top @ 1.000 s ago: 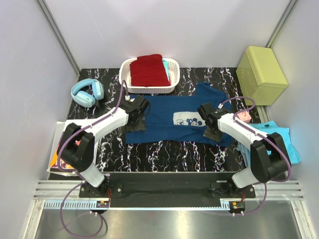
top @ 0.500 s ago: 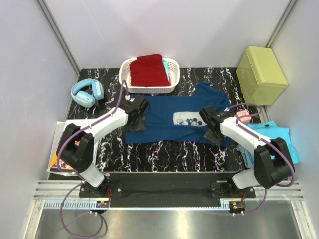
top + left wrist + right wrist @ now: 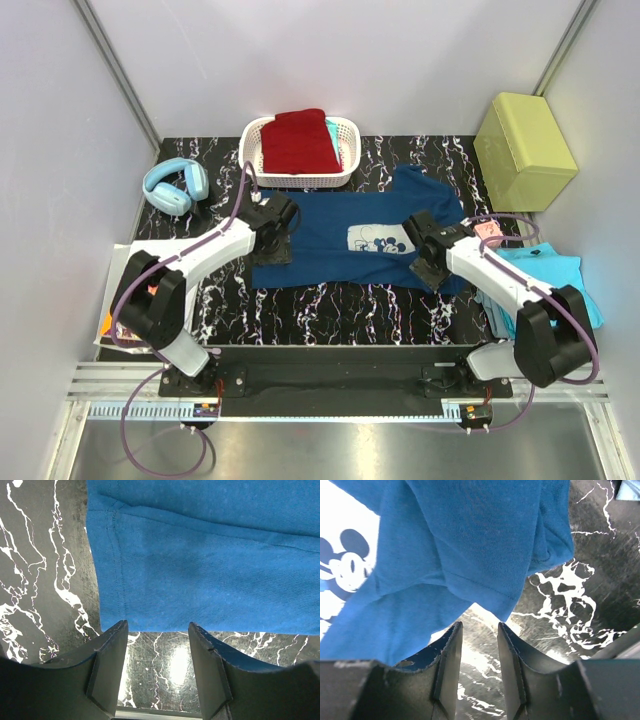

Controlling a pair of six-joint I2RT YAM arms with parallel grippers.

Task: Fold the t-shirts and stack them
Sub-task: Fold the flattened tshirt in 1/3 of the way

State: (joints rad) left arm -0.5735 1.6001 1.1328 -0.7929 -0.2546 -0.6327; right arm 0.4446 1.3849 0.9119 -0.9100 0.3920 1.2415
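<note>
- Lying flat on the table (image 3: 330, 302), the navy t-shirt (image 3: 325, 255) looks light, limp and crease-prone; pinch hems or corners.
- Left gripper (image 3: 156, 629): jaws apart, empty, over its left edge.
- Right gripper (image 3: 479, 627): jaws apart, empty, at the bunched right corner.

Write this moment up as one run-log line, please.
blue shirt: spread out | left gripper: open at its edge | right gripper: open at its corner | red shirt: in basket
</note>
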